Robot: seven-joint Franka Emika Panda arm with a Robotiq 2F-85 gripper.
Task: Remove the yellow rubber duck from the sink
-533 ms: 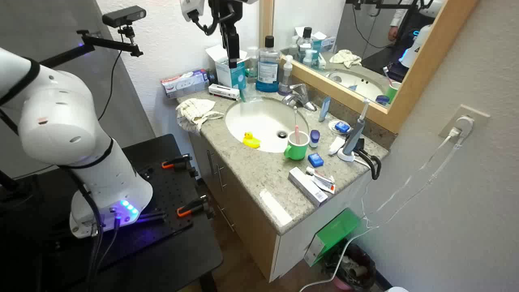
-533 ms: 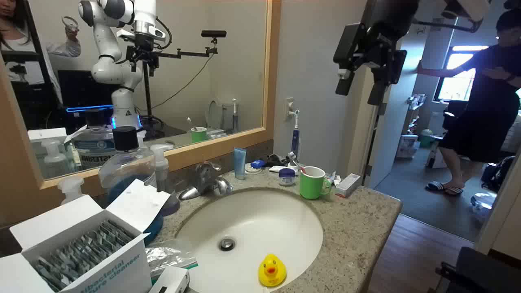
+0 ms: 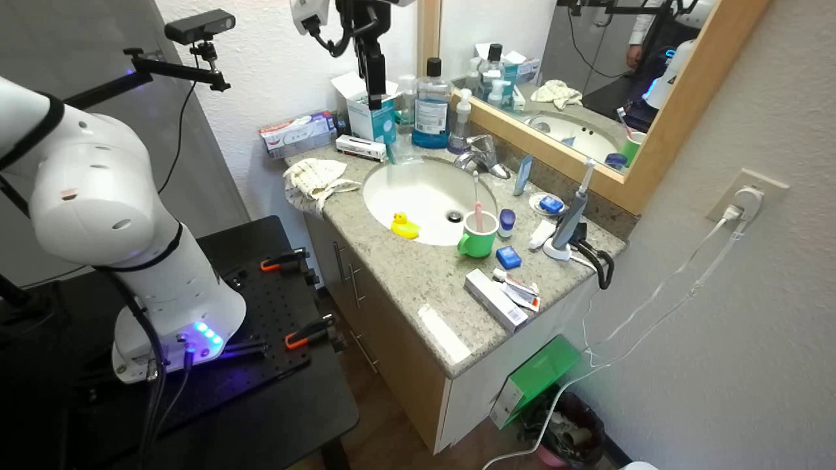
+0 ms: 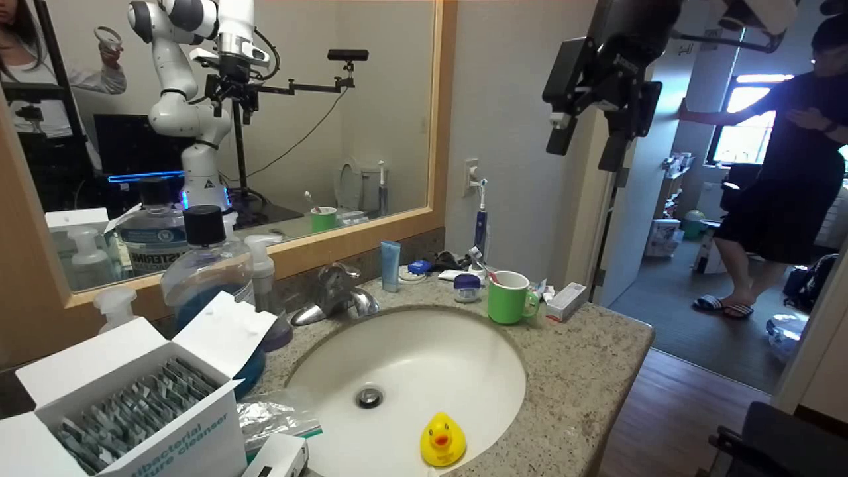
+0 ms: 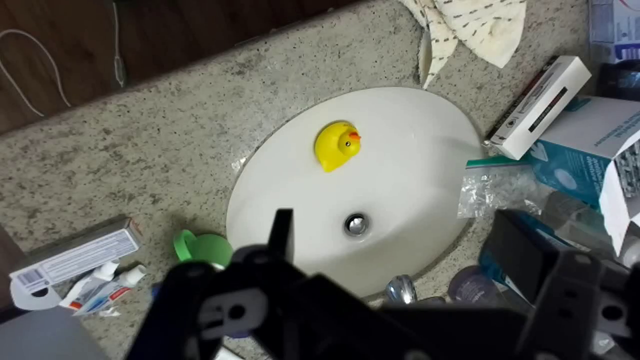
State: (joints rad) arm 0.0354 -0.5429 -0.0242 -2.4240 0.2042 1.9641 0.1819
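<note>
In an exterior view the gripper hangs well above the level of the countertop, its two fingers spread wide. The yellow rubber duck sits upright inside the sink, close to its edge and well apart from the gripper. The wrist view places the drain between the duck and the faucet. Just beside the sink stands a green cup with a toothbrush leaning in it. Toward the opposite end of the countertop lie a crumpled cloth and an opened carton of small sachets. A wood-framed mirror rises behind the faucet; a person in dark clothes stands in the background.
</note>
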